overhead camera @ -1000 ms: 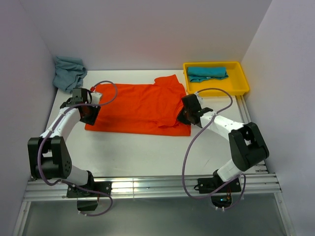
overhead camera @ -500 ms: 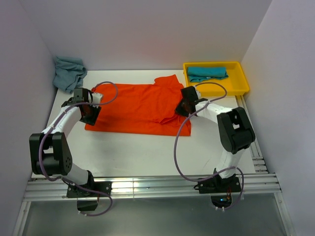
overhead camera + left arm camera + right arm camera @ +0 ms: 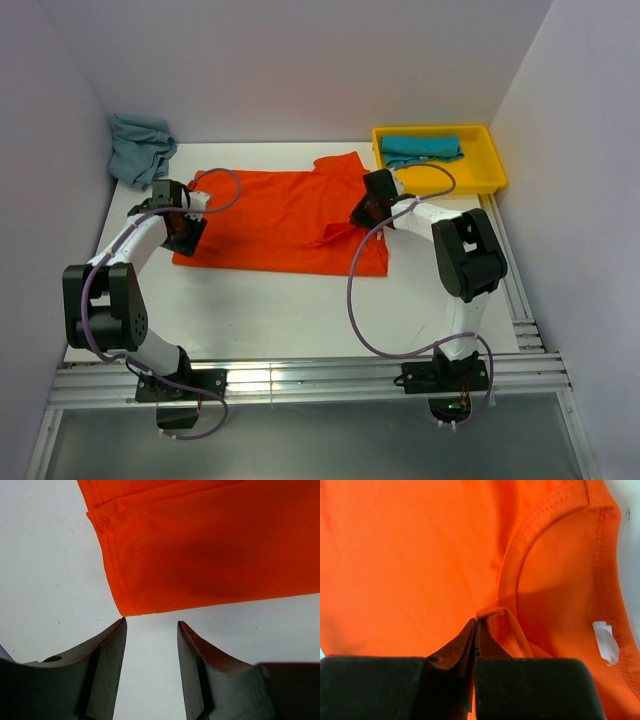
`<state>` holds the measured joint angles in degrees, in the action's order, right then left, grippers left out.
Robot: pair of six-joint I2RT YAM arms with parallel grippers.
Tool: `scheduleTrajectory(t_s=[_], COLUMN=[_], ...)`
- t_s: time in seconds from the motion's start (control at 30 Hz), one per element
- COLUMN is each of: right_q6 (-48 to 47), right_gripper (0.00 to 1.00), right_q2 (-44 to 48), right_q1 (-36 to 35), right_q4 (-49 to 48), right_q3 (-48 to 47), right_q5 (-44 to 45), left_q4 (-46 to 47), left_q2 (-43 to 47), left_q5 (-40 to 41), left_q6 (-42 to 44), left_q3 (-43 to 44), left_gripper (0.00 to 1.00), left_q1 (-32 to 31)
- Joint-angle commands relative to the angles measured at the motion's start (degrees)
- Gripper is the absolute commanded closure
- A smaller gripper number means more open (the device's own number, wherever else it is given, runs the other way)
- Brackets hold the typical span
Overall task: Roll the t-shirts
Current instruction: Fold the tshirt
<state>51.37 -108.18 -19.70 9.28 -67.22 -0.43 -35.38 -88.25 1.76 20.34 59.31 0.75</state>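
Setting up the roll: orange t-shirt (image 3: 270, 215) lies flat toward the table's far edge; right gripper (image 3: 476, 622) pinches a fold by the collar (image 3: 520, 565), left gripper (image 3: 150, 626) spread just off the hem (image 3: 112, 565) corner. Next, I'd say, the left must bite that hem; white tabletop (image 3: 300, 310), pale walls (image 3: 300, 70), yellow tray (image 3: 440, 186) at the far-right corner.

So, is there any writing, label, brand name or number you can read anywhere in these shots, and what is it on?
None can be read.
The small white tag inside the neckline of the orange t-shirt is the only label, and no print can be made out on it in the right wrist view.
The yellow tray, teal t-shirt and grey-blue t-shirt show no writing.
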Motion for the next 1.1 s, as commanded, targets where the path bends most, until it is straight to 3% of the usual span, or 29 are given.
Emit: scheduleTrajectory(t_s=[0.0,0.1,0.33,0.57,0.83,0.9,1.07], right_q6=[1.4,1.6,1.5,0.7,-0.3,-0.4,-1.6], right_gripper=[1.0,0.95,0.69,0.61,0.54,0.47,0.43], right_q2=[-0.8,-1.2,0.4,3.6,15.5,18.6,19.1], right_q1=[0.5,0.8,1.3,1.7,1.8,1.8,1.9], right_q4=[-1.4,-1.0,-0.8,-0.7,0.3,-0.6,0.0], right_q3=[-2.9,-3.8,-3.8,-1.7,8.6,11.3,13.0], right_q5=[2.5,3.1,4.6,5.8,8.6,8.3,8.9], left_q4=[0.7,0.7,1.0,1.0,0.3,0.4,-0.4], left_q2=[-0.1,-0.3,-0.2,-0.1,0.2,0.4,0.0], left_q5=[-0.9,-0.9,-1.0,-1.3,-2.2,-2.3,-3.7], left_q6=[1.0,1.1,1.4,1.3,1.0,1.2,0.7], left_q3=[1.8,1.7,1.4,1.7,2.8,2.7,3.7], left_gripper=[0.5,0.5,0.48,0.46,0.44,0.44,0.43], left_q1=[-0.2,-0.2,-0.3,-0.3,-0.2,-0.2,-0.2])
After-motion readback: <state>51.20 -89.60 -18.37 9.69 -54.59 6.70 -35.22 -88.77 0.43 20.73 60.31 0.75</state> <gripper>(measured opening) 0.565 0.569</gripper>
